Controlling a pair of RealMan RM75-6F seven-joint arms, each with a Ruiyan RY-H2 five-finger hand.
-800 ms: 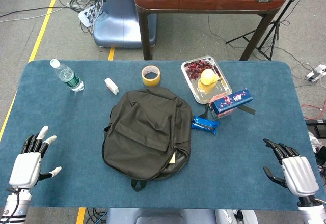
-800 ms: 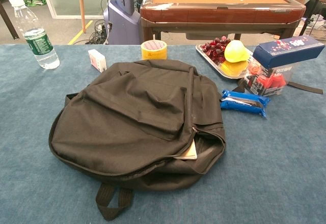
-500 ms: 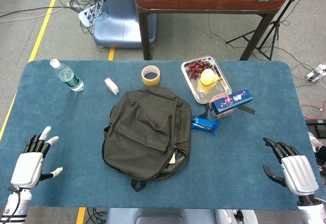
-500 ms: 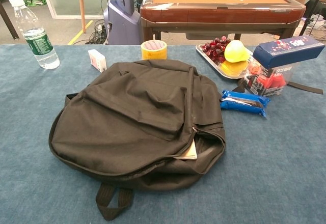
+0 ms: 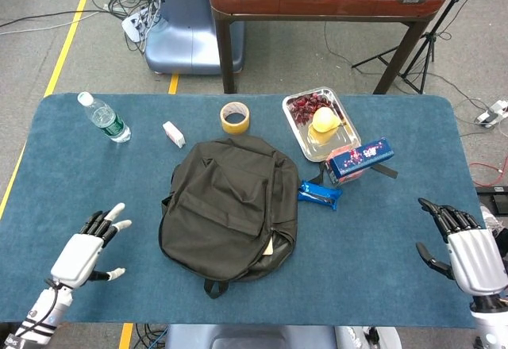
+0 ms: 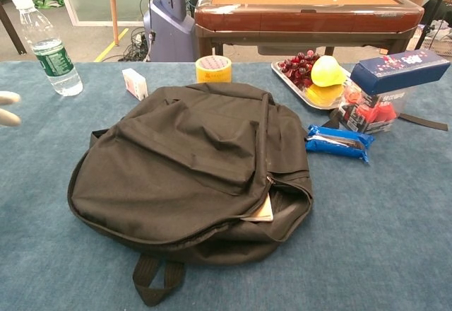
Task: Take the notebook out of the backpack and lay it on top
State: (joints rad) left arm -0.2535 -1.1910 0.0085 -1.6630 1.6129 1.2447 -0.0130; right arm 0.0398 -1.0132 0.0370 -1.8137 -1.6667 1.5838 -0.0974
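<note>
On the counter [image 5: 381,238]: blue, felt-like cloth top, one rounded rectangle carrying every item listed.
Backpack [image 5: 229,210]: one, black soft fabric, lying flat at the centre; side zipper part open; a strap loop sticks out at the near edge.
Notebook [image 6: 264,211]: one; only a pale corner shows in the zipper gap, the rest inside the backpack.
Left robot hand [image 5: 86,247]: white shell, black fingers with pale tips, fingers apart, holding nothing; near the counter's front-left, left of the backpack and apart from it. In the chest view only two pale fingertips [image 6: 7,107] show at the left edge.
Right robot hand [image 5: 467,243]: same build, fingers spread, empty, at the counter's right edge, well apart from the backpack.
Change: the left robot hand has shifted in toward the backpack since the earlier frames and now enters the chest view; the right has drifted slightly outward; backpack and notebook unmoved.
Bottle [image 5: 103,116]: one, clear plastic, green label, far left.
Tape [image 5: 235,116]: one yellow roll, just behind the backpack.
Tray [image 5: 343,138]: one, shiny metal, holding dark red fruit and a yellow rounded piece.
Box [image 5: 359,157]: one, blue, lying on top of a clear container with red contents.
Packet [image 5: 320,194]: one, blue wrapper, just right of the backpack.
Small white box [image 5: 173,133]: one, between bottle and tape.
</note>
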